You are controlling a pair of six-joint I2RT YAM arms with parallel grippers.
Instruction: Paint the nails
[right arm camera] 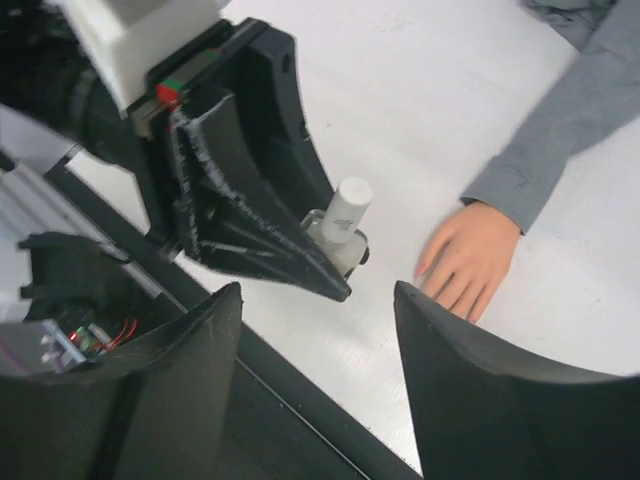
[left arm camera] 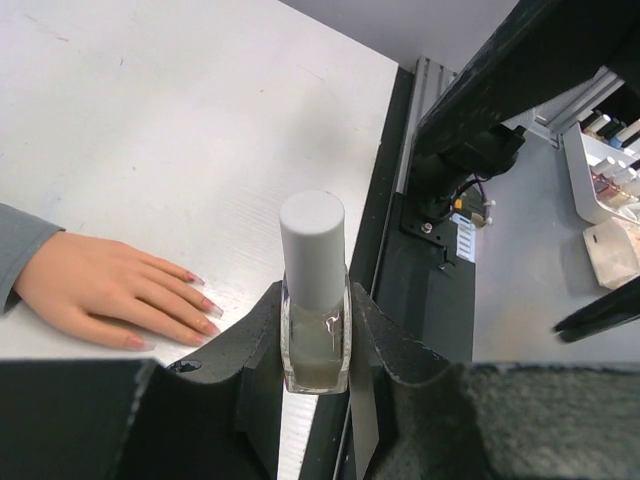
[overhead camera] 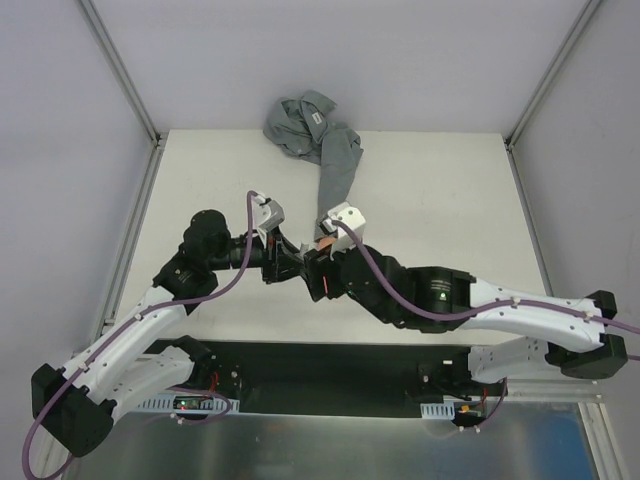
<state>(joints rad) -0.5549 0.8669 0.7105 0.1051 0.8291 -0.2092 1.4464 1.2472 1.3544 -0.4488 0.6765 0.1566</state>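
Logged left pincer (left arm camera: 316,312) clamped on capped polish bottle (left arm camera: 315,345), right pincer (right arm camera: 318,300) spread wide near cap (right arm camera: 347,205), nails (left arm camera: 205,312) on hand (left arm camera: 95,290) lying flat on worktop (left arm camera: 200,120) nearby; feared off-centre cap grab twisting bottle loose, spilling polish.

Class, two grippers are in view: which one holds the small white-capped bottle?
The left gripper: it is shut on the bottle, while the right gripper stands open, holding nothing.

White arm links (overhead camera: 110,355), black joints (overhead camera: 205,242), purple cables (overhead camera: 450,318), white wrist cameras (overhead camera: 268,213), black end effector fingers (right arm camera: 480,400)
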